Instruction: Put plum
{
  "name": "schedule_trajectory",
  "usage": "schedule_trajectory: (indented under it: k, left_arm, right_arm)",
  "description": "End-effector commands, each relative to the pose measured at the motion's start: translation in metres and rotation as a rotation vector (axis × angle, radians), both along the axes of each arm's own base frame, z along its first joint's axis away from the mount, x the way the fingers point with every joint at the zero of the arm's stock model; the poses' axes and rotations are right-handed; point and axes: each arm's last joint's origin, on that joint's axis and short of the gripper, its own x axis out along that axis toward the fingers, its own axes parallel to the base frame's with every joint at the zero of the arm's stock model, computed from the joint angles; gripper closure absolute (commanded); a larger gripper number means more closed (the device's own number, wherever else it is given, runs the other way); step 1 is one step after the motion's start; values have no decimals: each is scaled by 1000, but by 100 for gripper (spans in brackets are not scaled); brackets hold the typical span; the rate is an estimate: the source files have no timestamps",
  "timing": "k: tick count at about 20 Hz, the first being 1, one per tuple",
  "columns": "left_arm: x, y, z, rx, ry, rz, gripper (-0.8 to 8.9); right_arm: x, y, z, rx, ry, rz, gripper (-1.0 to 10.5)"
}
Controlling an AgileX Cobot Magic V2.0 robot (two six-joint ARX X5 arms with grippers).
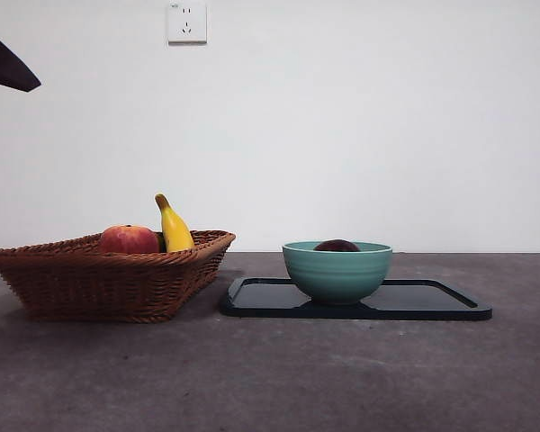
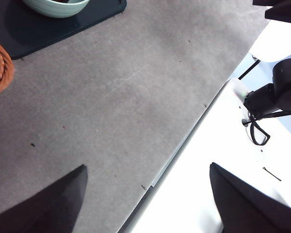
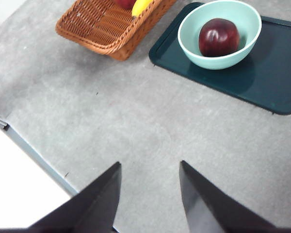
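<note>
sitting in the bowl [image 3: 219, 35], the plum [image 3: 218, 37] looks already placed: it rests on the bowl's floor, touching nothing else, and from the front only its dark top [image 1: 337, 245] shows above the rim. the bowl stands on the left part of a dark tray [image 1: 450, 306], right of centre on the table. so the putting step seems done, and what is in hand looks like the pull-back.

the right gripper [image 3: 150, 194] hangs over bare table on the near side of the tray, well apart from the bowl, jaws parted a moderate way and holding nothing. the left gripper [image 2: 148, 194] hangs over the table's near edge, jaws spread wide, also empty, with the bowl and basket only at the far corner of its view. if anything is left, i judge it is only to lift both arms clear without brushing the bowl; no grasp seems called for.

left of the tray, just beside it, stands a wicker basket [image 1: 108, 279] with a red-orange fruit [image 1: 129, 238] and a banana [image 1: 175, 227] leaning to the right of it.

the table [image 1: 270, 378] is a grey, matte, felt-like sheet with small specks. behind it runs a plain white wall with a socket [image 1: 186, 22] high up.
</note>
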Motion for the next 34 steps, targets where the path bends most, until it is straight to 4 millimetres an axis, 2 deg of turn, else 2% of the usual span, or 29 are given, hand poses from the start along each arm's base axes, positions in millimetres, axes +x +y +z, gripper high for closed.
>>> schedule_trajectory:
  k: [1, 9, 16, 20, 25, 30, 34]
  left_arm:
    - [1, -1, 3, -7, -19, -15, 411]
    - [4, -2, 5, -31, -24, 8, 412]
    - [26, -22, 27, -123, -120, 125, 408]
    - [62, -49, 48, -82, -130, 151, 409]
    - [120, -98, 65, -34, -140, 158, 409]
    - [173, -146, 50, 34, -138, 181, 410]
    - [204, -173, 29, 75, -125, 187, 411]
  right_arm:
    - [1, 1, 1, 1, -12, 12, 755]
    - [1, 1, 1, 1, -12, 12, 755]
    - [1, 1, 1, 1, -12, 12, 755]
    - [1, 1, 1, 1, -12, 12, 755]
    - [1, 1, 1, 3, -9, 10, 755]
    - [1, 1, 1, 3, -9, 10, 755]
    - [1, 1, 1, 2, -7, 9, 755]
